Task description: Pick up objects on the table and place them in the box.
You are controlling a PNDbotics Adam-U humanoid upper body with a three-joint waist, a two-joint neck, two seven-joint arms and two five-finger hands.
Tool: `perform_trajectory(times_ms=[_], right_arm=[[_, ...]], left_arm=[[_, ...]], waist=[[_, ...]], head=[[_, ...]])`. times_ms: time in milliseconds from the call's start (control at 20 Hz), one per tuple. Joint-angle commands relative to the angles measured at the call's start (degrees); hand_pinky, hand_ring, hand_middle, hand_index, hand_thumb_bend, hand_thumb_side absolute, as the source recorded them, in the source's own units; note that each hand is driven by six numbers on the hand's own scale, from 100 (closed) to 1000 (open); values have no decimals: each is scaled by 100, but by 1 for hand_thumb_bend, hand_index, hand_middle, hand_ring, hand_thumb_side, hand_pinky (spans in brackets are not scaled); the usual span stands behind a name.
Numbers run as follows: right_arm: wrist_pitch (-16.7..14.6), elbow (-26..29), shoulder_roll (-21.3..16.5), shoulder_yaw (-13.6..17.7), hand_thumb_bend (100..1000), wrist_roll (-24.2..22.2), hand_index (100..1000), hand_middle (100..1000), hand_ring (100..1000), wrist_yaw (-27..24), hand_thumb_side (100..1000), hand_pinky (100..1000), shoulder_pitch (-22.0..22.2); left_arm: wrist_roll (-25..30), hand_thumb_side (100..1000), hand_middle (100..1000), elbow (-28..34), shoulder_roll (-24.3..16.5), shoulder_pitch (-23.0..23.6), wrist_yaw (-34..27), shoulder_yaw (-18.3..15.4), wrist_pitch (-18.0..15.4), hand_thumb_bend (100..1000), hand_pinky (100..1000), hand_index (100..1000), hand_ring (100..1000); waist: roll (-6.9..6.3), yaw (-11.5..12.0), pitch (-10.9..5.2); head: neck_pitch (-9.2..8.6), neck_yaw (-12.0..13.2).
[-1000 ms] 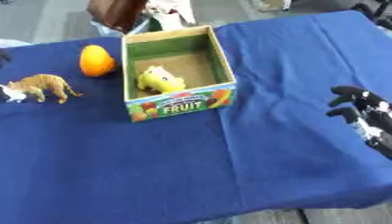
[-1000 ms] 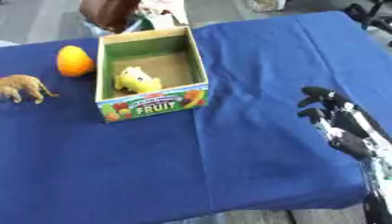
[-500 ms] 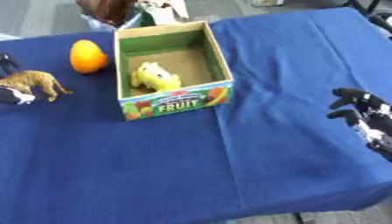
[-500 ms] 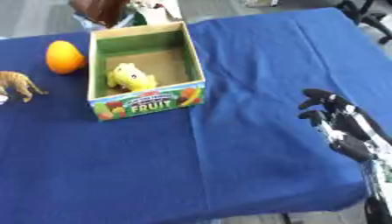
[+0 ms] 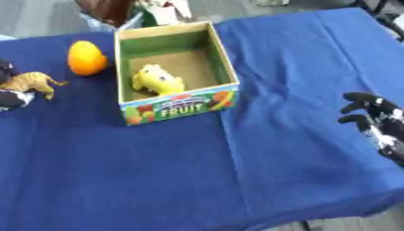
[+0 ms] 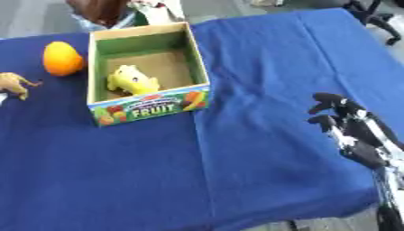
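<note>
Blue cloth covers the bench. The box sits well left of the right hand, whose fingers curl, holding nothing. Left of the box lie an orange and tiger toy; inside it, a yellow toy.

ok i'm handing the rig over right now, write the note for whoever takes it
Right hand: over the cloth at the right edge, well clear of the box, fingers curled, holding nothing.
Left hand: at the left edge, by the tiger figure.
Box: upright on the blue table, open top, labelled FRUIT.
Done: one yellow toy lies inside the box.
Left: the orange sits on the cloth just left of the box; the tiger figure stands further left near the table's edge, with the left hand partly cut off beside it. All are on the left, far from the right hand.
</note>
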State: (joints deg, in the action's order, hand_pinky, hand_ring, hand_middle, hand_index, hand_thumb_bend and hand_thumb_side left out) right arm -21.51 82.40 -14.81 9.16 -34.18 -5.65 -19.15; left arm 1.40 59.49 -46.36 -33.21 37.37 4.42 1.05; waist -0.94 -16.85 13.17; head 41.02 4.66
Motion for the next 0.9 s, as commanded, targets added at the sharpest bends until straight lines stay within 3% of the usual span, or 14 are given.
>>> perform_trajectory(times_ms=[50, 300, 500, 700, 900], right_arm=[[-3, 64, -86, 33, 100, -1, 889, 641, 1000, 11, 405, 703, -61], [10, 64, -104, 36, 100, -3, 889, 641, 1000, 13, 402, 702, -38], [19, 67, -91, 8, 100, -39, 888, 641, 1000, 10, 400, 703, -34], [20, 59, -74, -33, 100, -81, 888, 642, 1000, -7, 395, 702, -39], [6, 53, -35, -94, 100, -149, 888, 642, 1000, -36, 392, 702, -70]], left_arm=[[-70, 227, 160, 314, -291, -104, -105, -59, 3, 238, 476, 374, 223], [59, 221, 158, 1012, -445, -173, -300, -53, -14, 235, 474, 375, 219], [258, 218, 164, 1591, -396, -481, -385, 137, -74, 251, 480, 381, 224], [536, 214, 165, 1925, -75, -958, -339, 439, -211, 250, 481, 382, 225], [781, 216, 169, 1871, 346, -1377, -160, 741, -380, 258, 485, 386, 231]], waist=[[-3, 14, -106], [-14, 54, -171], [-7, 73, -223], [25, 67, -260], [71, 1, -262]], head=[[-38, 13], [-19, 4], [-9, 17], [-4, 90], [-4, 182]])
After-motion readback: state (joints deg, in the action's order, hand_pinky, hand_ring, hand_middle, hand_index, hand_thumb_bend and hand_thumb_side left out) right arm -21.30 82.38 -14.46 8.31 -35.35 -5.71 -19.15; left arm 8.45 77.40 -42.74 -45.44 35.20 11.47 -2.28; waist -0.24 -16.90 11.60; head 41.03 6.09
